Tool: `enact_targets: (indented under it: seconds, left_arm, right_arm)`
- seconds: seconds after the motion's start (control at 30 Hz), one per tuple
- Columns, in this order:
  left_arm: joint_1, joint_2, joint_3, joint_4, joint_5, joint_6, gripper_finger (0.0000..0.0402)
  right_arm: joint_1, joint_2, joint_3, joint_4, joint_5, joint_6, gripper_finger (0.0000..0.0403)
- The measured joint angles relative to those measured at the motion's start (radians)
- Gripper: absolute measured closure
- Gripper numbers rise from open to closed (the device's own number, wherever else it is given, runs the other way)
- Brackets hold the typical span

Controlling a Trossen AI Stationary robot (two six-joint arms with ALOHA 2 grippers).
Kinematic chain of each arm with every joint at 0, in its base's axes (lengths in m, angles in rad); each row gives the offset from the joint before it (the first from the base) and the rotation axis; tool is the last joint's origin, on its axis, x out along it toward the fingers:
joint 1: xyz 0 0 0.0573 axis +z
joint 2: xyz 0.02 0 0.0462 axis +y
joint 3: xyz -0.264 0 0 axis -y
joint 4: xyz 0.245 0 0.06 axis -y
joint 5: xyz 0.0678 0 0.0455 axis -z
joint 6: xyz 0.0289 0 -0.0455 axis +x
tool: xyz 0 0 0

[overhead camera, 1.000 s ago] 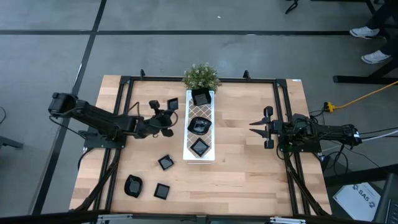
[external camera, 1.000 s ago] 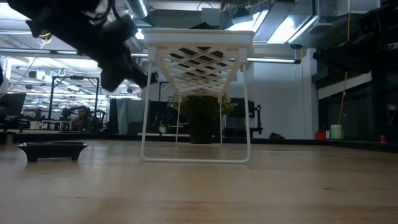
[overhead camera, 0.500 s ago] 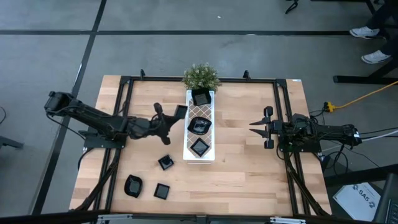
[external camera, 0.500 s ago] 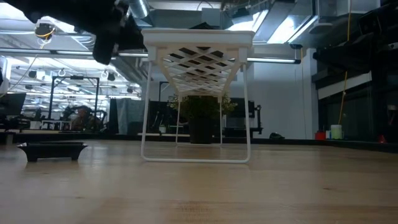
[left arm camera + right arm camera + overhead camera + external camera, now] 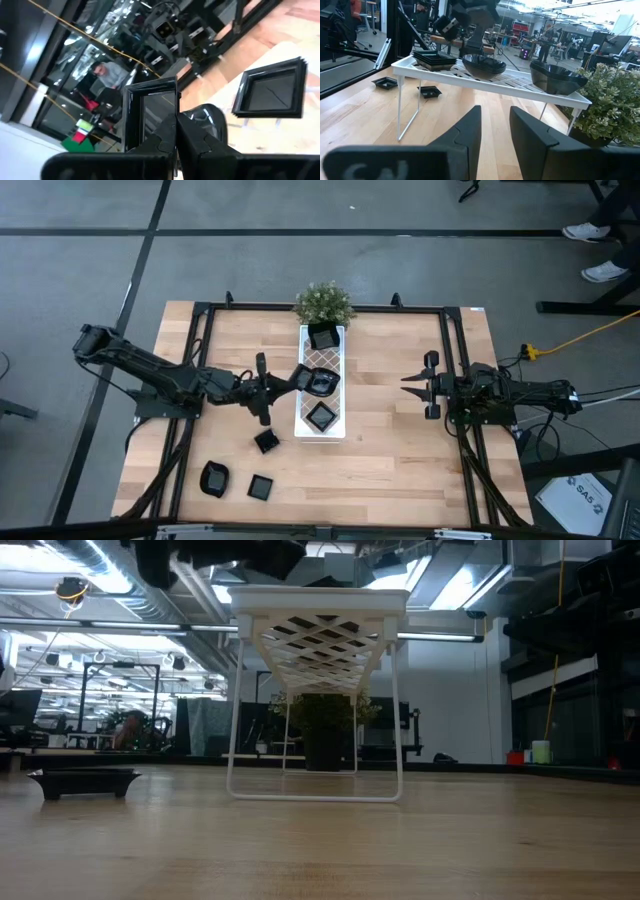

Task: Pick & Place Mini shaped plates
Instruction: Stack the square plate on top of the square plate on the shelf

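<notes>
On the near part of the worktop (image 5: pixel 400 450), three mini shaped plates lie loose on the left: a rounded plate (image 5: pixel 214 478) nearest the front edge, a square plate (image 5: pixel 261 486) just beside it, and another square plate (image 5: pixel 266 441) a little farther in, close to the front end of the white lattice tray (image 5: pixel 321 430).

The tray stands on thin legs along the worktop's middle and carries three more black plates: a square plate (image 5: pixel 321 416) at its near end, a rounded plate (image 5: pixel 321 382) in the middle, and a dark dish (image 5: pixel 322 336) at the far end.

The left pincer (image 5: pixel 284 380) reaches in from the left and sits at the tray's left edge, level with the rounded plate there. Its fingers are closed tight on the rim of a square black plate (image 5: pixel 150 112), held edge-up in the left wrist view.

The right pincer (image 5: pixel 408 385) waits well apart on the right side of the worktop, pointing toward the tray, its fingers partly apart and holding nothing.

At the far edge, just behind the tray, stands a small green potted plant (image 5: pixel 323 302).
</notes>
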Motion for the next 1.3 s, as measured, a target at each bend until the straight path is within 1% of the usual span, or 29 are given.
enact_targets:
  seconds: [0.17,0.27,0.33,0.5,0.77,0.97,1.2,1.3]
  left_arm:
    - [-0.021,0.03,0.092,-0.154,0.003,-0.041,0.0399]
    - [-0.037,0.064,0.141,-0.206,0.035,-0.053,0.04]
    - [-0.05,0.091,0.167,-0.21,0.054,-0.053,0.04]
    - [-0.087,0.149,0.227,-0.228,0.061,-0.054,0.0399]
    - [-0.135,0.235,0.289,-0.227,0.16,-0.136,0.0398]
    - [-0.141,0.287,0.294,-0.221,0.162,-0.209,0.0398]
    - [-0.124,0.337,0.294,-0.192,0.16,-0.211,0.0399]
    - [-0.117,0.342,0.294,-0.193,0.13,-0.215,0.0397]
  right_arm:
    - [0.0,0.0,0.0,0.0,0.0,0.0,0.0301]
    - [0.0,0.0,0.0,0.0,0.0,0.0,0.0301]
    - [0.0,0.0,0.0,0.0,0.0,0.0,0.0301]
    - [0.0,0.0,0.0,0.0,0.0,0.0,0.0301]
    - [0.0,0.0,0.0,0.0,0.0,0.0,0.0301]
    - [0.0,0.0,0.0,0.0,0.0,0.0,0.0301]
    - [0.0,0.0,0.0,0.0,0.0,0.0,0.0301]
    - [0.0,0.0,0.0,0.0,0.0,0.0,0.0301]
